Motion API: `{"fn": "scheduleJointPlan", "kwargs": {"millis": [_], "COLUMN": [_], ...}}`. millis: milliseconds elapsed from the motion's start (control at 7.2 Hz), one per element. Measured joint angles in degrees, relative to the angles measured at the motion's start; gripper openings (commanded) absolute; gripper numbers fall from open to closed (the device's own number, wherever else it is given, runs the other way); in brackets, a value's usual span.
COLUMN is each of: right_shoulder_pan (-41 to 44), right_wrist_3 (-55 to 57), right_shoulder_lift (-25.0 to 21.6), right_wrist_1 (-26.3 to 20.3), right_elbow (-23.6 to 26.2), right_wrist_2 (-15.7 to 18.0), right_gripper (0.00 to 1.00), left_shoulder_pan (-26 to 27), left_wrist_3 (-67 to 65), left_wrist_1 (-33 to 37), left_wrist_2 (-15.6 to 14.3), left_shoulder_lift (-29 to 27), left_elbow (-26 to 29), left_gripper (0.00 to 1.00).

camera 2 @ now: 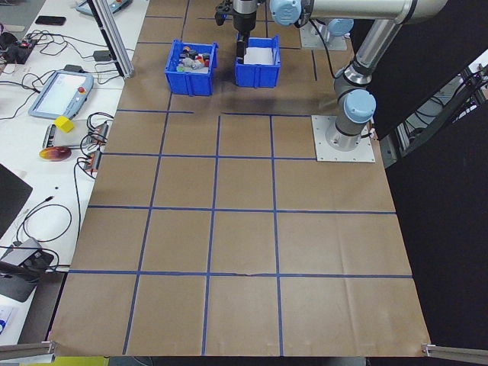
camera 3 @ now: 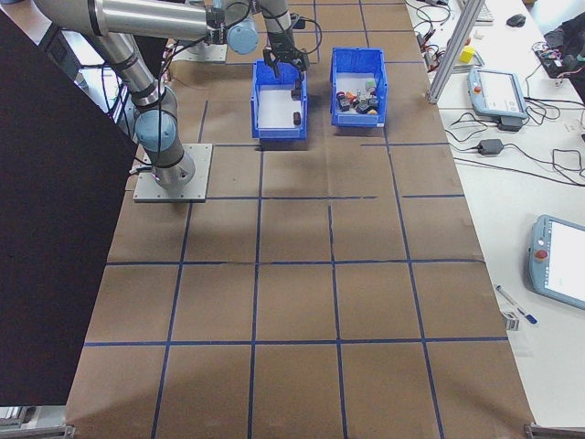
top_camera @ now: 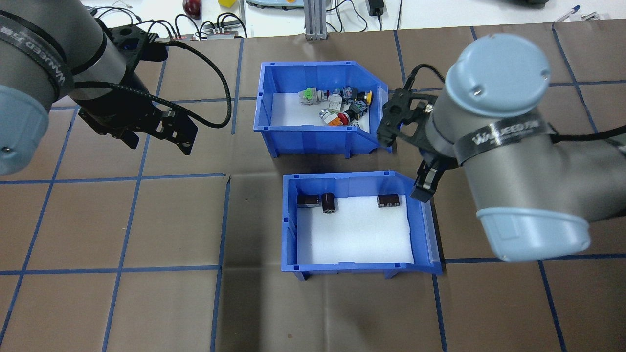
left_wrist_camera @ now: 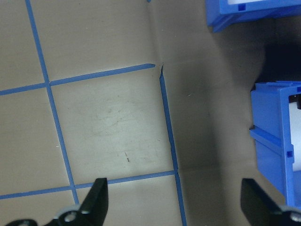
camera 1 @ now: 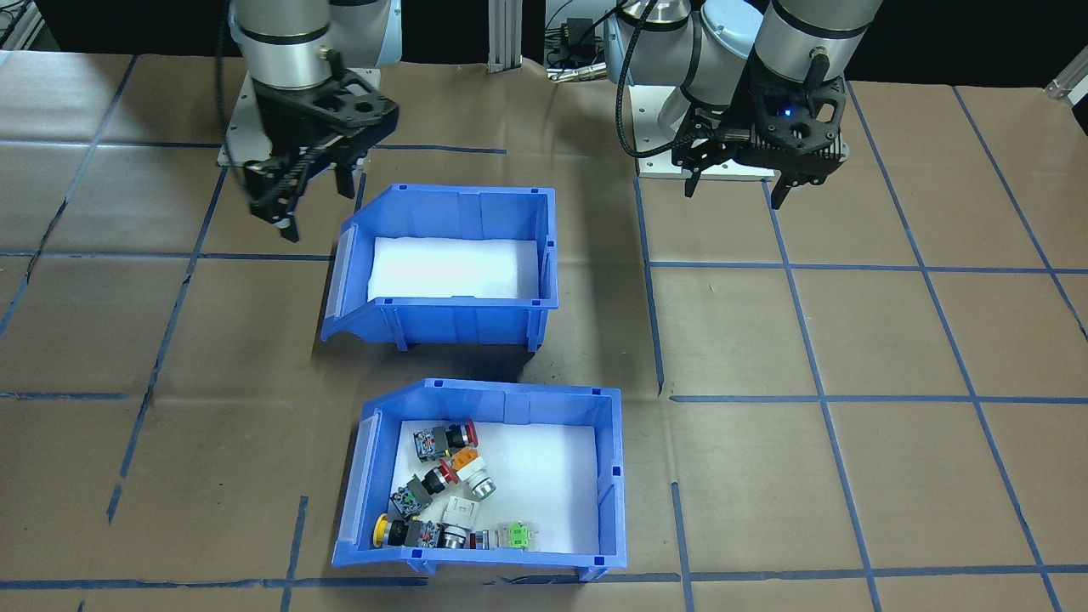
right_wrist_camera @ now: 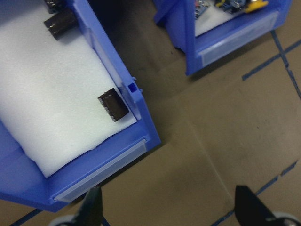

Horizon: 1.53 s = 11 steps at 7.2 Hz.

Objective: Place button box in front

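Both claws empty, right claw beside other bin, button box beyond.

In the front-facing view the second bin's near wall hides its dark parts; only white liner shows there. In the right wrist view the button box is cut off by the top edge, so just a few switches peek in. The left wrist view catches only corners of both bins at its right edge. Both arms run off the frame in the overhead view. In the two side views the bins sit at the table's far end, their contents too small to make out.
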<state>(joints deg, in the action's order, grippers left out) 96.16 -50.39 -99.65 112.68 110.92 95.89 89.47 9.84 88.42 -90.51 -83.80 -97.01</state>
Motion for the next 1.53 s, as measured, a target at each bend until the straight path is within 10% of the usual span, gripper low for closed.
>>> {"fn": "scheduleJointPlan", "kwargs": {"millis": [694, 1528], "right_shoulder_pan": [-5.95, -7.61], "right_wrist_3": [39.19, 50.51], "right_shoulder_lift": [5.61, 10.22], "right_wrist_1": [-18.50, -23.78], "right_elbow": [-14.56, -20.33], "right_wrist_2": [-2.42, -4.83], "right_gripper": [1.00, 1.00], "left_shoulder_pan": [-0.01, -0.08], "left_wrist_3": [0.22, 0.21], "left_wrist_1": [-0.20, -0.27], "left_wrist_2": [0.16, 0.42], "left_shoulder_lift": [-0.52, -0.42], "left_elbow": [-0.02, -0.02], "left_gripper": [0.99, 0.99]}}
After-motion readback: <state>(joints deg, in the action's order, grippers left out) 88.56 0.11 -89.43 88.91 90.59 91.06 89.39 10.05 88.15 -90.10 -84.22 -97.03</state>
